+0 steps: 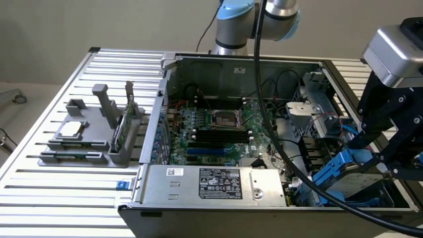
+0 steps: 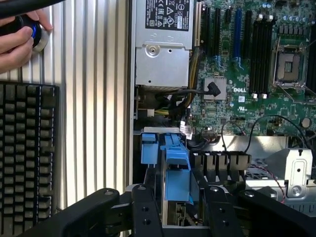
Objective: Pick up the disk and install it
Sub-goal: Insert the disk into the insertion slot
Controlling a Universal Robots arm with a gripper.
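One slatted metal table (image 1: pixel 59 198), plain wall (image 1: pixel 99 22); disk (image 1: pixel 338 171) in end effector (image 2: pixel 180 207)

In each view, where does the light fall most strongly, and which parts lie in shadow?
Exterior view: soft, even light on the slatted table; the inside of the computer case is dimmer. Wrist view: a bright band on the table beside the keyboard, a pale sheen on the power supply, and the claw, shut on the disk, looks dark.
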